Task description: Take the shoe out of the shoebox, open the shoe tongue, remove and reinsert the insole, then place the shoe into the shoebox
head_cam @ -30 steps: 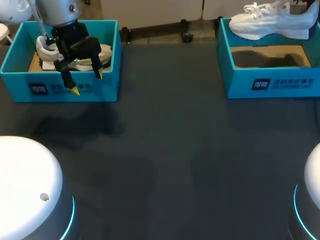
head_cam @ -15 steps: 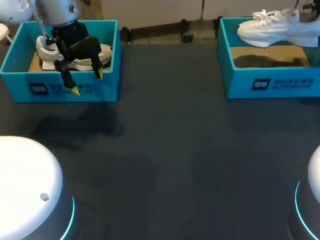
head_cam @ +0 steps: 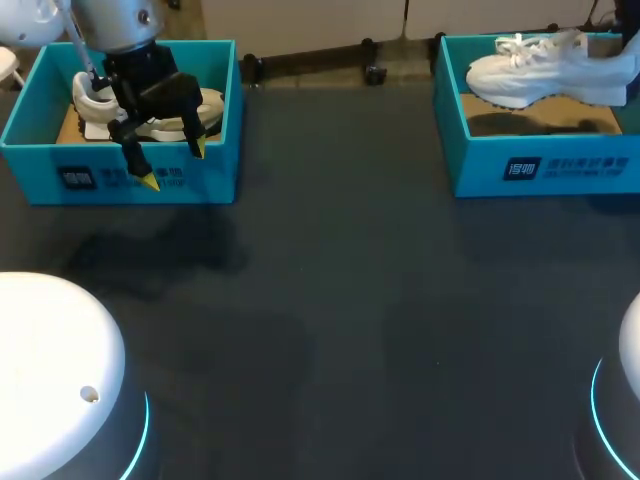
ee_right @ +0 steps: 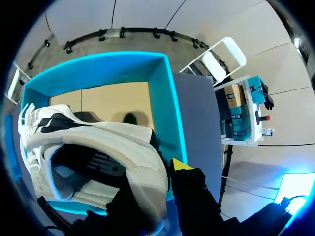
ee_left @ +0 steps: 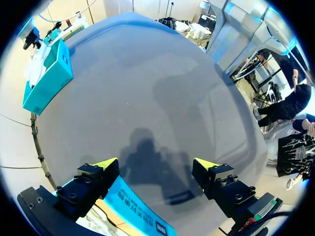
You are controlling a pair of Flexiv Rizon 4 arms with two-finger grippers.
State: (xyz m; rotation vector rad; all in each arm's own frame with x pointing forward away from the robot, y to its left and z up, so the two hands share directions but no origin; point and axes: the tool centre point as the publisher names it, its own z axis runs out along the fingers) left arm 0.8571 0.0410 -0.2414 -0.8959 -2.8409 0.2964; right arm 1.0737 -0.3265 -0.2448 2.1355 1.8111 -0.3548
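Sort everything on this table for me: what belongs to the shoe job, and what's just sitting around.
In the job:
white sneaker, held at its heel by the right gripper
right shoebox, beneath the sneaker

Sitting by:
left shoebox
cream shoe lying inside it
left gripper, open above that box, holding nothing

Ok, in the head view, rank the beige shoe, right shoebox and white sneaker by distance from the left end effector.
1. beige shoe, just beneath, left side.
2. right shoebox, far right side.
3. white sneaker, over that box's right end.
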